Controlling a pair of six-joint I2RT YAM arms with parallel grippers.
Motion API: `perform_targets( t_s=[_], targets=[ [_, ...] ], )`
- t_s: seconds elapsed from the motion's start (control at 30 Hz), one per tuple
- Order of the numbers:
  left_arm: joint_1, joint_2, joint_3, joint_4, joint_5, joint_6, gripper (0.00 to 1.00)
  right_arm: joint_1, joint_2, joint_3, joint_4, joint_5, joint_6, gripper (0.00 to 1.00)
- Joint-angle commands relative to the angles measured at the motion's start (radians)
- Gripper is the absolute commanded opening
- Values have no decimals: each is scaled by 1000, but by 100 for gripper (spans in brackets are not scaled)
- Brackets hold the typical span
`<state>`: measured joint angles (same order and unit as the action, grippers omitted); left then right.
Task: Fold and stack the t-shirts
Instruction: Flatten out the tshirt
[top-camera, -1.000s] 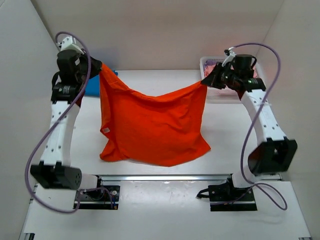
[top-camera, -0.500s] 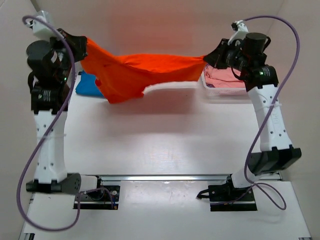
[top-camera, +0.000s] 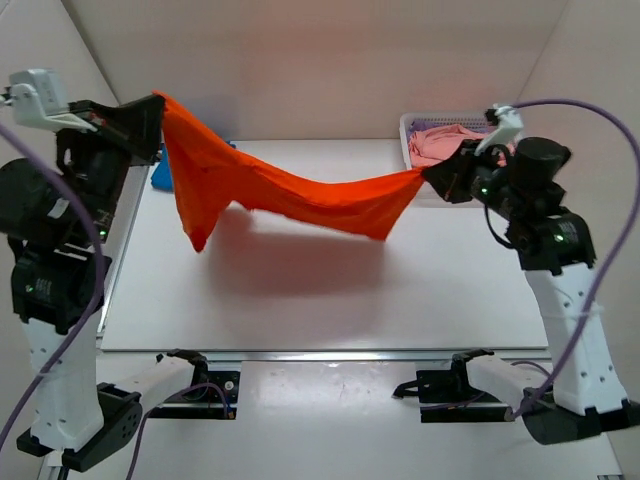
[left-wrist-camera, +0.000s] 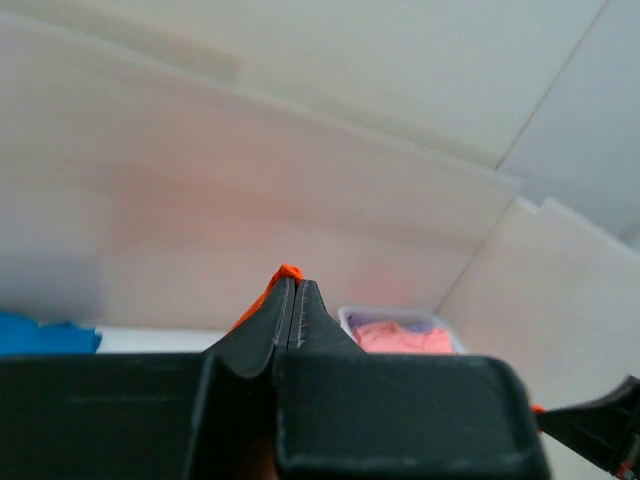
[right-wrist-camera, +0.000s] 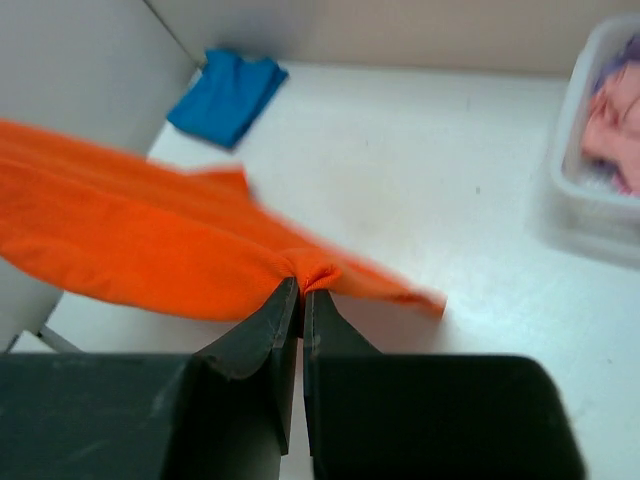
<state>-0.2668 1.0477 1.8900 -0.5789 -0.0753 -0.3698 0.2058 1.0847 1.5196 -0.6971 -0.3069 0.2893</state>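
Note:
The bright orange t-shirt (top-camera: 290, 195) hangs stretched in the air between both grippers, above the white table (top-camera: 330, 300). My left gripper (top-camera: 158, 103) is shut on its upper left corner, high at the back left; only a small orange tip (left-wrist-camera: 288, 270) shows past its jaws. My right gripper (top-camera: 424, 174) is shut on the shirt's right corner (right-wrist-camera: 315, 268), lower, in front of the basket. The bright blue t-shirt (right-wrist-camera: 228, 95) lies folded at the table's back left, mostly hidden in the top view (top-camera: 158, 178). Pale pink shirts (top-camera: 445, 140) lie in the basket.
The white lattice basket (top-camera: 412, 128) stands at the back right corner; it also shows in the right wrist view (right-wrist-camera: 570, 190) and the left wrist view (left-wrist-camera: 345, 315). Enclosure walls close in the back and both sides.
Both arms have lifted the orange shirt off the table into the air. Since half a second ago the left gripper rose higher and the right gripper dropped lower and nearer, so the shirt slopes.

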Motion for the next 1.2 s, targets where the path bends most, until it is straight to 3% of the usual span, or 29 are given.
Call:
perform_targets(
  t_s=[0.0, 0.07, 0.17, 0.37, 0.47, 0.6, 0.63, 0.67, 0.7, 0.73, 0.77, 0.8, 0.83, 0.97, 1.03, 1.1, 1.17],
  targets=[
    [-37, 4, 130, 10, -80, 19, 0, -29, -54, 92, 15, 4, 16, 0],
    [-42, 24, 158, 10, -86, 20, 0, -150, -33, 129, 34, -152, 30, 0],
    [-17, 52, 117, 25, -67, 22, 0, -262, 3, 117, 91, -259, 53, 0],
    [129, 109, -120, 198, 71, -24, 0, -247, 159, 90, 201, -245, 42, 0],
    [136, 265, -150, 243, 72, 14, 0, -246, 327, 109, 269, -241, 43, 0],
    [191, 594, -95, 365, 86, 51, 0, -247, 694, 310, 343, -245, 53, 0],
    [199, 689, -65, 384, 77, 51, 16, -246, 824, 444, 320, -261, 53, 3],
    [222, 748, 22, 402, 77, 52, 29, -253, 889, 514, 318, -262, 53, 24],
    [231, 872, 144, 374, 77, 45, 52, -256, 1023, 675, 286, -244, 48, 44],
    [239, 999, 228, 325, 62, 42, 56, -259, 1163, 881, 224, -224, 60, 51],
    [253, 1061, 405, 289, 72, 32, 58, -264, 1225, 1098, 191, -215, 70, 61],
    [259, 1177, 579, 215, 71, 4, 61, -273, 1326, 1185, 132, -210, 95, 64],
    [265, 1210, 615, 215, 103, -23, 62, -275, 1337, 1212, 137, -216, 125, 68],
    [267, 1020, 208, 326, 132, -47, 63, -257, 1227, 1073, 56, -106, 35, 71],
    [250, 851, -52, 362, 135, -32, 65, -224, 1142, 1010, 6, -36, -48, 70],
    [245, 711, -267, 404, 146, -43, 65, -212, 1056, 886, -25, 24, -82, 69],
    [229, 518, -460, 406, 135, -46, 64, -188, 891, 613, 29, 66, -99, 68]
  ],
)
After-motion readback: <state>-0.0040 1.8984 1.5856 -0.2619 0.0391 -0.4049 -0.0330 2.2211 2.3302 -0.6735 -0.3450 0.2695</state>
